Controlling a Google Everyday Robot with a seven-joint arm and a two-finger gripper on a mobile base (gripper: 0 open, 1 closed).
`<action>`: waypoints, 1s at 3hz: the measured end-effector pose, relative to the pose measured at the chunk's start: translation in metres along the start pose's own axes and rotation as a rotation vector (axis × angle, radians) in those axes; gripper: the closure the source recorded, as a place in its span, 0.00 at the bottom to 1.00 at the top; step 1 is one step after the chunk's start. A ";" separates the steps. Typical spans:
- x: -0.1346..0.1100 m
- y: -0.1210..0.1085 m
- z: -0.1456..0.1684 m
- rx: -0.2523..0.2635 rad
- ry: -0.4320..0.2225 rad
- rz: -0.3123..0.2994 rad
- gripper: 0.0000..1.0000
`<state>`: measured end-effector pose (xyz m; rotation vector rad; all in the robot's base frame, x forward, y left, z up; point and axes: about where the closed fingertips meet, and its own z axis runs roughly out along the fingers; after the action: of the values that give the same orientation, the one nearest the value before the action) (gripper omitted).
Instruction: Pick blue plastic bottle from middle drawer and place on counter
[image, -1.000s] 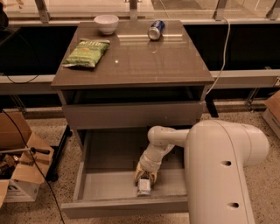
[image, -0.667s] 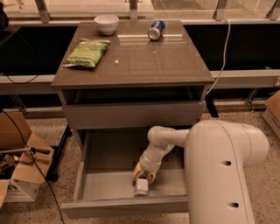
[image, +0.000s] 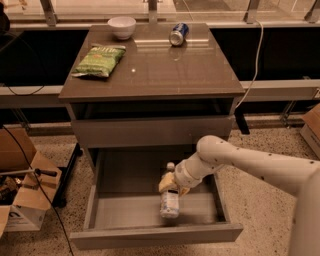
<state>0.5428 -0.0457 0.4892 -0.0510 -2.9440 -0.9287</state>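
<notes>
The middle drawer (image: 155, 234) is pulled out, wide and grey. My gripper (image: 173, 184) reaches down into it from the right on a white arm. It is shut around the middle of the blue plastic bottle (image: 170, 204). The bottle is clear, with a pale label, and its white cap (image: 170, 165) points towards the back of the drawer. I cannot tell whether the bottle's lower end touches the drawer floor. The counter (image: 165, 72) is the glossy grey-brown top above.
On the counter are a green chip bag (image: 99, 60), a white bowl (image: 122, 26) and a blue soda can (image: 178, 34) on its side. The top drawer (image: 150, 131) is slightly open. Cardboard boxes (image: 25, 195) stand on the floor at left.
The gripper has moved up, and more of the bottle now shows. The arm's bulky white part has shifted out to the right.
</notes>
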 end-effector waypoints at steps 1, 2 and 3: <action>0.011 0.004 -0.057 -0.116 -0.075 -0.098 1.00; 0.026 -0.005 -0.127 -0.123 -0.140 -0.201 1.00; 0.032 -0.005 -0.208 -0.060 -0.223 -0.279 1.00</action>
<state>0.5191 -0.1692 0.6586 0.2795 -3.1847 -1.1121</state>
